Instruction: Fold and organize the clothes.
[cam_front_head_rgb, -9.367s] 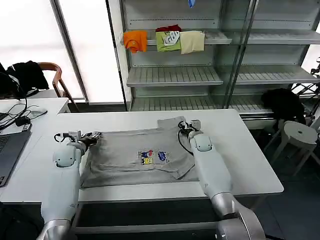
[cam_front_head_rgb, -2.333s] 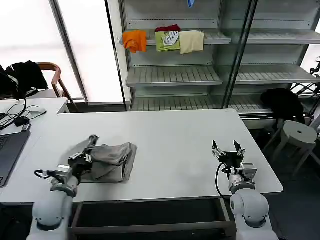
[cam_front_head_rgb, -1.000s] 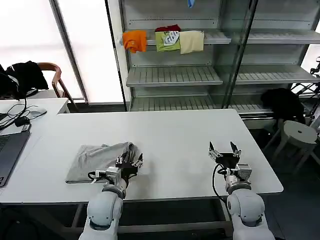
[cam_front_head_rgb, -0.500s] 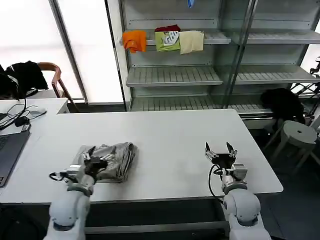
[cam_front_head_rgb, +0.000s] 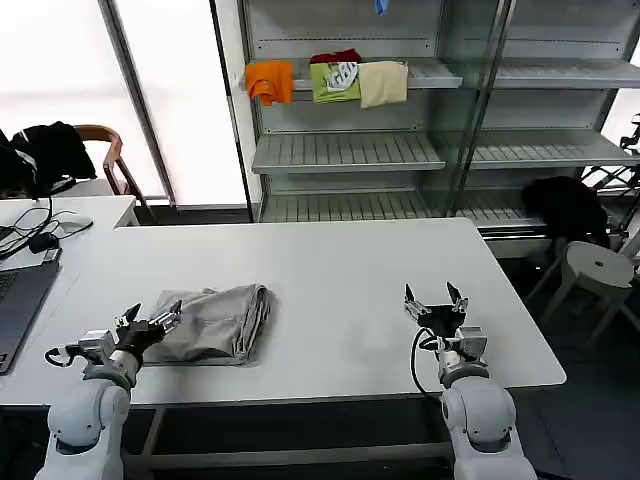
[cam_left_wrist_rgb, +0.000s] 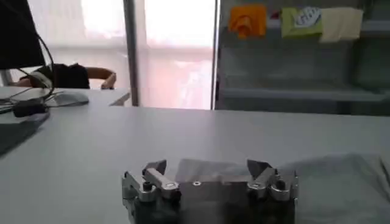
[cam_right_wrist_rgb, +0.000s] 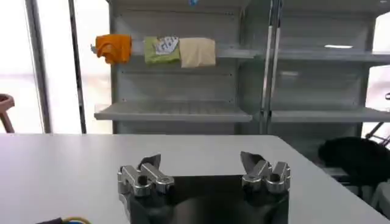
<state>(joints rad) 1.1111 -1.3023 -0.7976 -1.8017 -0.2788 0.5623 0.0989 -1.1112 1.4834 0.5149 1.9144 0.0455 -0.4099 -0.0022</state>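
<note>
left tool off folded shirt | jaws apart | withdrawn left

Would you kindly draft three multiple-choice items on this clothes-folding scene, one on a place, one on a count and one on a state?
1. Where does the folded grey shirt lie?
A. On the table's left part, by the left hand
B. On the top shelf
C. Under the right hand

2. How many garments hang on the top shelf?
A. One
B. Three
C. Five

3. What is the state of the right hand?
A. Shut on the shirt
B. Open and empty above the table
C. Shut on a cable

Answers:
1 A: the grey shirt rests on the table next to the left hand.
2 B: orange, green and cream garments hang there.
3 B: the right hand has spread fingers holding nothing.
</note>
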